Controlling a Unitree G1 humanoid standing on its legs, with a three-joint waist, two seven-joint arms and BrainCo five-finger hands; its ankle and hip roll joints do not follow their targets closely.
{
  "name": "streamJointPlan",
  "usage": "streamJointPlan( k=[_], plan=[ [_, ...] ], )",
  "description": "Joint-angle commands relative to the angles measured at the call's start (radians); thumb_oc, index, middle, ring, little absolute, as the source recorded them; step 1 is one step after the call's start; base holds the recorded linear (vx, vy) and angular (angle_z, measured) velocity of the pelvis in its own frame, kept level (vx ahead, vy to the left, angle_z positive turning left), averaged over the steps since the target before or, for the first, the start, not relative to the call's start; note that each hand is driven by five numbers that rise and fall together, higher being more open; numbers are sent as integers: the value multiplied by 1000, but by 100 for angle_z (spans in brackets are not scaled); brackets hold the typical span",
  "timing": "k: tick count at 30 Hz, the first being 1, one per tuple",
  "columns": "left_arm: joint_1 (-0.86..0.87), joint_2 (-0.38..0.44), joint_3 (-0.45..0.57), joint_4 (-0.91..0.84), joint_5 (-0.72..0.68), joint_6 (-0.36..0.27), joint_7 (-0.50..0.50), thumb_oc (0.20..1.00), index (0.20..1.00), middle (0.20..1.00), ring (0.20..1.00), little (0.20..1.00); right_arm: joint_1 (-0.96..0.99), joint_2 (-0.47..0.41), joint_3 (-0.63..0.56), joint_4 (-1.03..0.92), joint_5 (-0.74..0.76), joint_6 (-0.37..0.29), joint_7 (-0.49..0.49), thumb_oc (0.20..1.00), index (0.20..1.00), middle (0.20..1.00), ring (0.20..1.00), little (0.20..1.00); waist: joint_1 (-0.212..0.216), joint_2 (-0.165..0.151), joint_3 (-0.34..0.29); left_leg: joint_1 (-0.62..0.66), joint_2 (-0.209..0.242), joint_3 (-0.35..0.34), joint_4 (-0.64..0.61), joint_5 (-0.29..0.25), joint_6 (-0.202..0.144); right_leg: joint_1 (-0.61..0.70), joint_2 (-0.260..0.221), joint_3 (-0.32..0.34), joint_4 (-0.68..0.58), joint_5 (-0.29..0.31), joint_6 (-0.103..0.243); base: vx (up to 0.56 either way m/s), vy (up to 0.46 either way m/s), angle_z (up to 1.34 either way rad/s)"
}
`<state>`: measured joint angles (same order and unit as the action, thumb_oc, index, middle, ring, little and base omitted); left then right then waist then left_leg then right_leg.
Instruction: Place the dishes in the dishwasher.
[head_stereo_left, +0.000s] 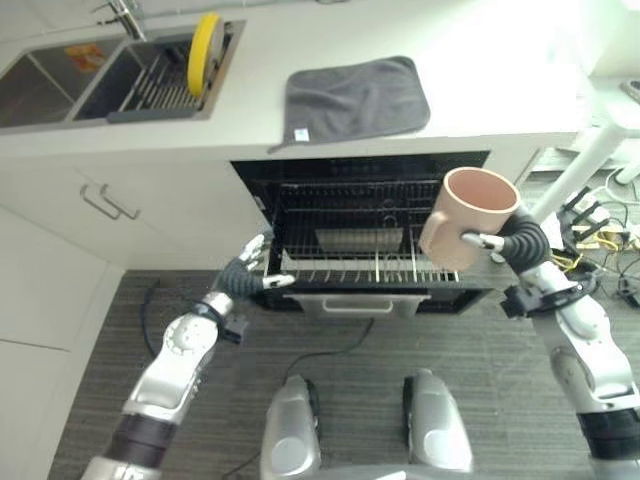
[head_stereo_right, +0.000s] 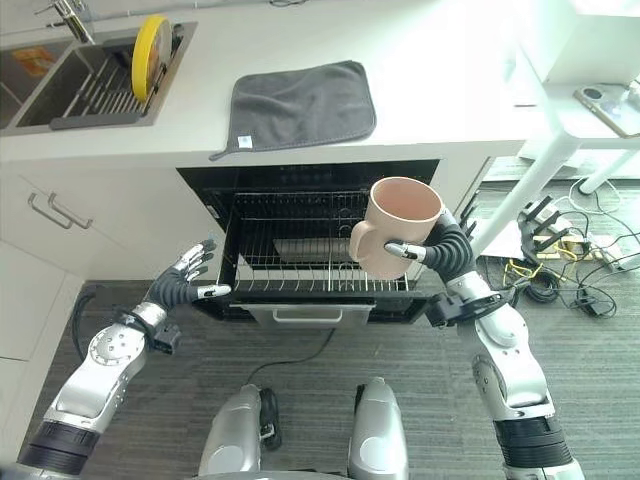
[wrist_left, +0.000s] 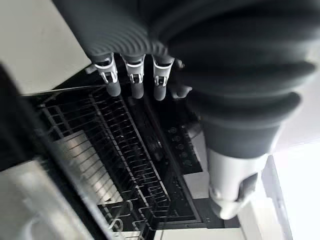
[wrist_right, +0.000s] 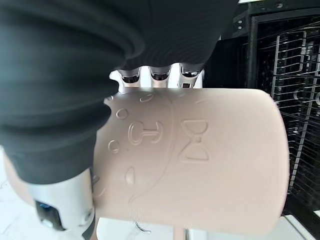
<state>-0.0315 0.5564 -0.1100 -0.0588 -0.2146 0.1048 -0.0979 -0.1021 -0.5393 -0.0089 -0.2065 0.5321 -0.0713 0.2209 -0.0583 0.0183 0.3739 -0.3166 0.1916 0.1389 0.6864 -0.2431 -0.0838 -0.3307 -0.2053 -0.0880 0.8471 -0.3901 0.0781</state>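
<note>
Your right hand (head_stereo_right: 440, 250) holds a pale pink mug (head_stereo_right: 397, 226) in the right of centre of the head views, fingers and thumb wrapped round its body, the mouth tipped up and toward the counter. In the right wrist view the mug's (wrist_right: 195, 160) embossed side lies across the frame with the fingers (wrist_right: 160, 75) curled over its far edge. You have it raised in front of the open dishwasher (head_stereo_right: 310, 250), over the right part of the pulled-out wire rack (head_stereo_right: 300, 262), not touching the rack.

Your left hand (head_stereo_left: 245, 270) sits at the lower left of the dishwasher opening, near the left end of the rack, with fingers straight and spread and nothing in them. The left wrist view shows those fingers (wrist_left: 134, 82) extended toward the dark wire rack (wrist_left: 125, 165); whether they touch it you cannot tell.

Across the top of the head views runs the white counter (head_stereo_left: 470, 70). A grey cloth (head_stereo_left: 355, 98) lies flat on it above the dishwasher. In the upper left a sink (head_stereo_left: 60, 85) holds a drying rack (head_stereo_left: 165, 85) with a yellow plate (head_stereo_left: 205, 52) standing on edge.
</note>
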Motion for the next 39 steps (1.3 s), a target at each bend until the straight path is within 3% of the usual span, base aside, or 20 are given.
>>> streamJointPlan(
  k=[1, 8, 18, 21, 22, 24, 28, 35, 39],
  plan=[
    [2, 24, 33, -65, 15, -46, 28, 1000, 1000, 1000, 1000, 1000, -20, -4, -18, -75, 52, -50, -5, 200, 200, 200, 200, 200, -2, -25, -14, 1, 40, -48, 39, 0, 28, 48, -5, -12, -131, 132, 6, 46, -12, -2],
    [-1, 44, 28, -81, 74, -53, 38, 1000, 1000, 1000, 1000, 1000, -24, -17, -10, -84, 54, -39, -20, 200, 200, 200, 200, 200, -2, -28, 5, -28, 38, -56, 95, -28, 34, 0, -23, -4, -63, 117, 10, 56, -14, 0],
    [-36, 51, 21, -116, 81, -79, 71, 1000, 1000, 1000, 1000, 1000, -50, -9, 4, -80, 44, -38, -25, 200, 200, 200, 200, 200, -9, -26, 34, -50, 35, -56, 98, -15, 30, -40, -30, 15, -46, 125, 20, 0, 0, 0],
    [-19, 45, 34, -120, 72, -140, 90, 1000, 1000, 1000, 1000, 1000, -36, 5, 9, -71, 41, -46, -19, 200, 200, 200, 200, 200, -9, -23, 22, -11, 34, -48, 37, 11, 26, -4, -22, 16, -95, 140, 21, 40, 13, -4],
    [9, 26, 54, -128, 48, -207, 111, 1000, 1000, 1000, 1000, 1000, -8, 15, -1, -63, 25, -71, 6, 200, 200, 200, 200, 200, -11, -16, 4, 36, 37, -33, -46, 61, 12, 47, -4, 10, -172, 154, 17, 105, 41, -9],
    [31, 7, 70, -163, 58, -243, 129, 1000, 1000, 1000, 1000, 1000, 20, 12, -29, -89, 35, -68, 12, 200, 200, 200, 200, 200, -9, -11, -14, 73, 31, -21, -118, 80, 8, 81, 7, 6, -236, 164, 17, 70, 28, -4],
    [59, -22, 152, -215, 33, -393, 159, 1000, 1000, 1000, 1000, 1000, 98, 30, -122, -105, 32, -109, 17, 200, 200, 200, 200, 200, 26, -7, -79, 175, 0, -11, -261, 107, -2, 200, -1, -87, -397, 202, 28, -2, -33, 26],
    [6, -48, 176, -185, 55, -416, 207, 1000, 1000, 1000, 1000, 1000, 27, 67, -116, -87, -8, -63, -6, 200, 200, 200, 200, 200, 44, -9, -183, 322, -29, 10, -445, 136, -5, 333, 49, -130, -560, 217, 35, -18, -1, 13],
    [-6, -69, 185, -189, 41, -486, 216, 1000, 1000, 1000, 1000, 1000, 25, 65, -136, -77, 3, -62, 10, 200, 200, 200, 200, 200, 49, -24, -229, 373, -40, 25, -528, 155, -3, 388, 60, -157, -637, 236, 33, -111, 27, -7]
  ],
)
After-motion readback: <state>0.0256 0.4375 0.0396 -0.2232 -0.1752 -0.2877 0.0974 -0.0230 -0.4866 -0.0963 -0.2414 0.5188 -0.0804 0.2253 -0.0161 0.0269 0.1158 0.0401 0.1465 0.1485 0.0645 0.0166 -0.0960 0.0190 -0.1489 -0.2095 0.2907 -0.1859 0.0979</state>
